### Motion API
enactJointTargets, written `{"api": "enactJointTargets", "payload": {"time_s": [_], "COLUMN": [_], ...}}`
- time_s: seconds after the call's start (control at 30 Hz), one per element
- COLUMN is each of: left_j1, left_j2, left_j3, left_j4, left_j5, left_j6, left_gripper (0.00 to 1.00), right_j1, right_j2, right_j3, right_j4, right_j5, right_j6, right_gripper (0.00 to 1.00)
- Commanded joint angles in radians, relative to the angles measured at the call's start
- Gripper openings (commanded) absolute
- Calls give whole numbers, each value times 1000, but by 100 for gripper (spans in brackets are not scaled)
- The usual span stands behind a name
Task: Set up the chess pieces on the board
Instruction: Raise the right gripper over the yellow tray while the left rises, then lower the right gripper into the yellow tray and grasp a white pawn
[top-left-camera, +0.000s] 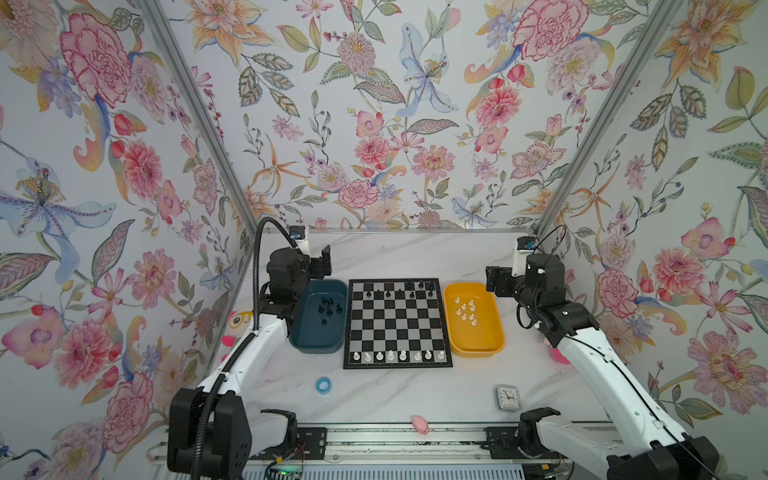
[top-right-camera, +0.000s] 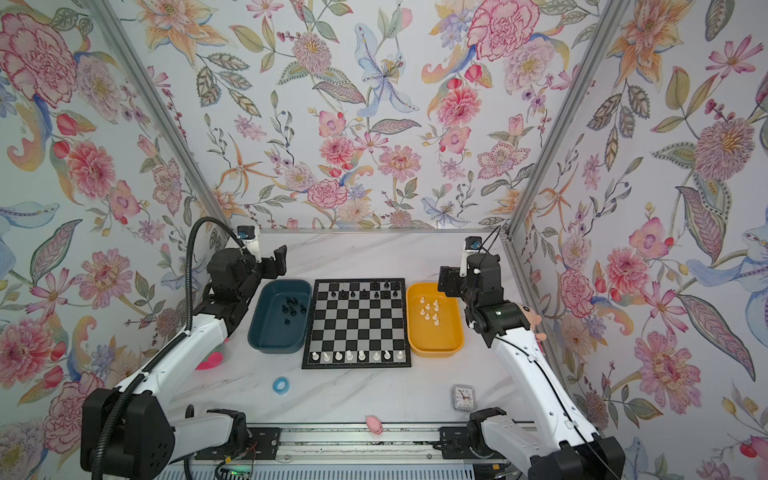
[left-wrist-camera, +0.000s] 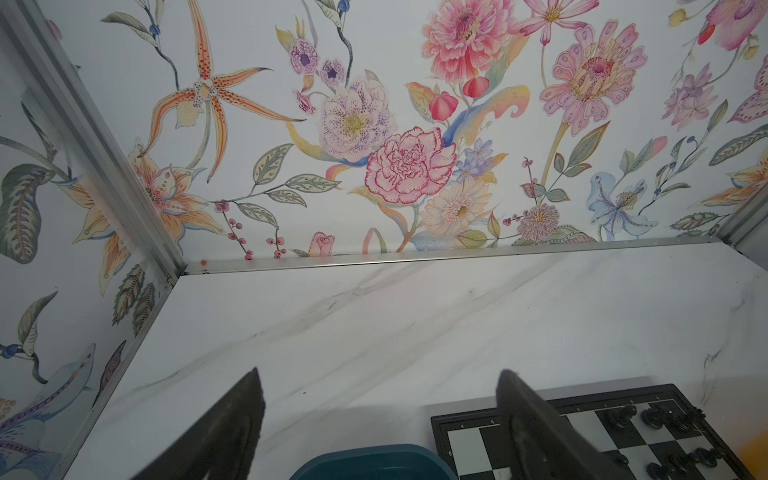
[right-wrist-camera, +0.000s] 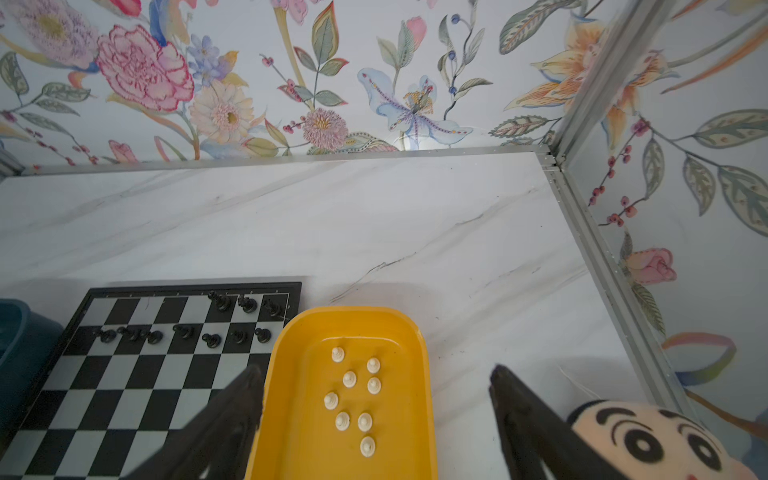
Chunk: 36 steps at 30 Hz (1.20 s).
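Observation:
The board lies mid-table in both top views. White chess pieces fill its near row, and black ones stand on its two far rows. Several loose black pieces lie in the teal bin to its left. Several white ones lie in the yellow bin to its right. My left gripper hovers open and empty above the teal bin's far end. My right gripper hangs open and empty over the yellow bin's far end.
A blue ring, a small clock and a pink toy lie on the near table. A plush doll sits by the right wall beside my right arm. Floral walls close in on three sides.

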<state>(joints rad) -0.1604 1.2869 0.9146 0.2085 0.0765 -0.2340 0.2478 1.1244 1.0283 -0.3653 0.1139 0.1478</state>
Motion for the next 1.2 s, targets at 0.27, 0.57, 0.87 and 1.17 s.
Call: {"api": "enactJointTargets", "payload": {"time_s": [0.27, 0.57, 0.87, 1.17], "left_j1": [-42, -64, -65, -66], "left_j2": [170, 174, 158, 169], "left_j3": [195, 196, 175, 171], "left_j4": [-94, -34, -6, 12], "left_j5": [28, 7, -48, -51], "left_j6": [-19, -19, -13, -17], "left_gripper": [86, 86, 86, 86], "right_j1": [11, 11, 26, 48], "right_j2": [316, 467, 545, 596], "right_j3": [159, 213, 229, 250], "right_j4": [-151, -195, -195, -193], "right_j5": [-192, -222, -217, -180], "right_j6": [2, 3, 27, 31], "right_gripper": [73, 57, 50, 48]}}
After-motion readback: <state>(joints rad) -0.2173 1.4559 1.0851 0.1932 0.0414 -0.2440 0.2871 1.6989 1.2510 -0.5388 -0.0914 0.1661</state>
